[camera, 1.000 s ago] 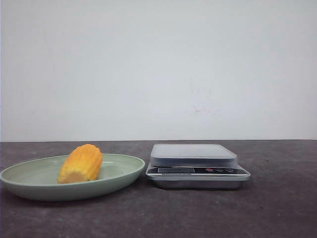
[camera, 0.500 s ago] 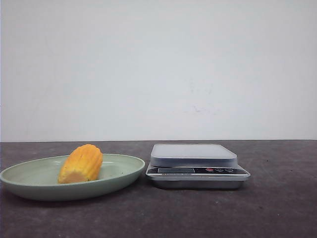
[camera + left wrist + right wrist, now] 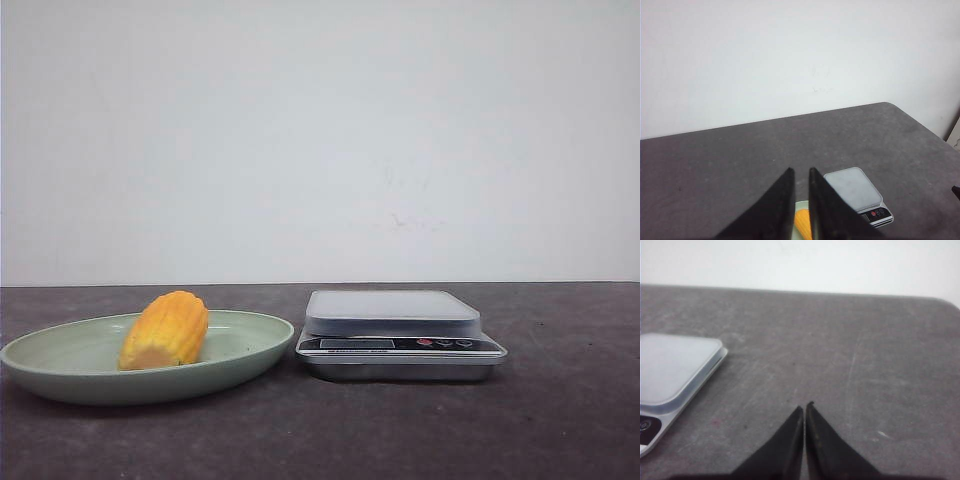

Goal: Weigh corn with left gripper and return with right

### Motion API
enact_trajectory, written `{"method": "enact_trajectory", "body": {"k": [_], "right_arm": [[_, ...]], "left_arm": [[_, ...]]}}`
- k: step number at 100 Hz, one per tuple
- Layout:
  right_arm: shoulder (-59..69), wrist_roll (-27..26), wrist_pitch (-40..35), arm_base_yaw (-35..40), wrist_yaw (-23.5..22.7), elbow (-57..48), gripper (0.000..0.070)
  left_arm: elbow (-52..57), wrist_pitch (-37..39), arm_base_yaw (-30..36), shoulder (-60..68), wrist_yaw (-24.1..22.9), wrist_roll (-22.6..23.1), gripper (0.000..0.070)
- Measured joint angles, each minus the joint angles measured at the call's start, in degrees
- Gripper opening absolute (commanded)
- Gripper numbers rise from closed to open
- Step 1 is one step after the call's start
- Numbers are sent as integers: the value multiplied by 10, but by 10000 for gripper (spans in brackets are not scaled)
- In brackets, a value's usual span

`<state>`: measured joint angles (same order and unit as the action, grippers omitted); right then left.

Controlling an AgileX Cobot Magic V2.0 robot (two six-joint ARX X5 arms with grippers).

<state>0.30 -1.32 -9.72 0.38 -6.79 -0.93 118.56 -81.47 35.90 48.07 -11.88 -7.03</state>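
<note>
Right now my left gripper (image 3: 800,172) is up above the table (image 3: 715,165), its two black fingers (image 3: 782,200) set narrowly apart with a slim gap between the tips and nothing held between them. Through that gap, seen from the left wrist, a sliver of the corn (image 3: 802,225) shows yellow-orange, with a pale edge of the plate (image 3: 801,204) just past it; so the corn lies under the fingers and clear of them. Off to one side of the fingers in that same view sits the scale (image 3: 858,195), grey platform bare, its red buttons facing outward. My right gripper (image 3: 804,407) has its two tapering fingers (image 3: 785,440) pressed together at the tips, holding nothing, pointing over bare grey tabletop; the corner of the scale (image 3: 675,367) shows at the edge of that view, apart from the fingertips. From the front, neither gripper shows at all. There the corn (image 3: 165,330) lies on its side in the shallow green plate (image 3: 250,345) on the left part of the table, its cut flat end turned toward the camera and a little downward, its rounded end up and away. The scale (image 3: 400,335) stands just beside the plate on its right, the plate's rim very near the scale's base; I cannot tell whether they touch. A plain white wall (image 3: 320,140) stands behind the table.
</note>
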Motion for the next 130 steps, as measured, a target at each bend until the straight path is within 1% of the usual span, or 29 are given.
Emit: {"method": "enact_trajectory", "body": {"k": [14, 41, 130], "right_arm": [[0, 0, 0, 8, 8, 0, 0], [0, 15, 5, 23, 9, 0, 0], [0, 15, 5, 22, 8, 0, 0]], "left_arm": [[0, 0, 0, 0, 0, 0, 12], [0, 0, 0, 0, 0, 0, 12], [0, 0, 0, 0, 0, 0, 12]]}}
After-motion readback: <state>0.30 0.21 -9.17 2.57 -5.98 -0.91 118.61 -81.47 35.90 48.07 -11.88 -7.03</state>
